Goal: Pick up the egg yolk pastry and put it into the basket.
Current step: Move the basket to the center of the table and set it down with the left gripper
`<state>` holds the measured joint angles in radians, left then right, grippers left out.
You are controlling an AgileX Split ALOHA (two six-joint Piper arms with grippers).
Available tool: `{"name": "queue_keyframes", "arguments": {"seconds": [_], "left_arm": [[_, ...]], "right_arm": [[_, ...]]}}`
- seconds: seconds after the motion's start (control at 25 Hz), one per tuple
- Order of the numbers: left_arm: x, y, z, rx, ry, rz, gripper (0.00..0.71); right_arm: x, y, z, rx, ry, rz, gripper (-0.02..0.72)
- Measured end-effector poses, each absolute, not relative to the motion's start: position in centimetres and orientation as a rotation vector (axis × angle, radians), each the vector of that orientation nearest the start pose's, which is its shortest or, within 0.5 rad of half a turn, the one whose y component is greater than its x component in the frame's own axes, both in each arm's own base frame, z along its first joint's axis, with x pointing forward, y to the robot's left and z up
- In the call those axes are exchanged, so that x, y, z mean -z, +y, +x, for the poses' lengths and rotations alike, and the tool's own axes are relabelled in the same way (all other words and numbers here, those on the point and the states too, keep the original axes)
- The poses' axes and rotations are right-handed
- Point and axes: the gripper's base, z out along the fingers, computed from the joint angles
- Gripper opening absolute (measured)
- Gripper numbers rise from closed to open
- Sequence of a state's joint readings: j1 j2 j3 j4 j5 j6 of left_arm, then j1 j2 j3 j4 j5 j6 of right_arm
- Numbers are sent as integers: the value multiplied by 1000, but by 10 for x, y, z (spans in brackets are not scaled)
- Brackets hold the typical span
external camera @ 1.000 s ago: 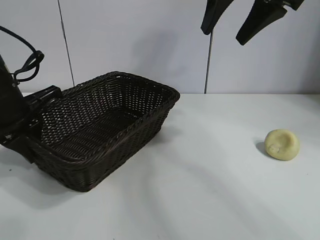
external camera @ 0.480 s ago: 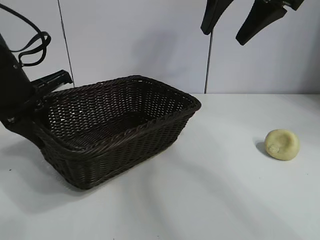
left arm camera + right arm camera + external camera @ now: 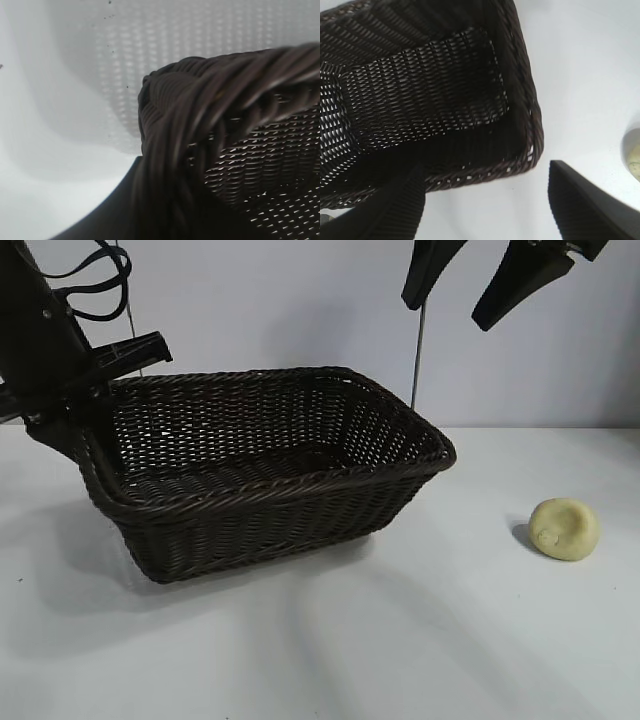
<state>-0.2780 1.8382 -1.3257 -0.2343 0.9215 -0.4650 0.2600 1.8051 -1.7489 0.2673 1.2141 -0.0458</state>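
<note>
The left gripper (image 3: 85, 425) is clamped on the basket (image 3: 270, 475) rim at the end farthest from the egg yolk pastry (image 3: 565, 529), that end tipped up. The right gripper (image 3: 487, 280) hangs spread wide, high above, between basket and pastry. Pastry sits on the table (image 3: 420, 640), well apart from the basket's near corner. I'd set the basket flat first, then drop straight over the pastry.

The large dark brown woven wicker basket (image 3: 270, 470) has swung and slid toward the right side of the table. Its left end is now lifted, clamped by the left gripper (image 3: 80, 425), which has risen.
</note>
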Motion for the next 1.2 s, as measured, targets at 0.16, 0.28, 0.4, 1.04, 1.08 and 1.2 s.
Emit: {"name": "queue_keyframes", "arguments": {"seconds": [0.16, 0.28, 0.4, 1.04, 1.08, 1.2], "left_arm": [[-220, -101, 364, 387, 2973, -307, 103], [-224, -89, 375, 427, 2991, -212, 103], [-229, -89, 384, 448, 2992, -73, 103], [-202, -122, 416, 600, 3027, 337, 103], [-199, -125, 417, 605, 3032, 344, 103], [-188, -128, 420, 625, 3050, 337, 103]], "right_arm": [[-337, 121, 368, -429, 2732, -359, 505], [-337, 121, 368, -429, 2732, -359, 505], [-337, 121, 368, -429, 2732, -359, 505], [-337, 121, 368, -429, 2734, -360, 505], [-337, 121, 368, -429, 2734, -360, 505], [-337, 121, 368, -429, 2734, -360, 505]]}}
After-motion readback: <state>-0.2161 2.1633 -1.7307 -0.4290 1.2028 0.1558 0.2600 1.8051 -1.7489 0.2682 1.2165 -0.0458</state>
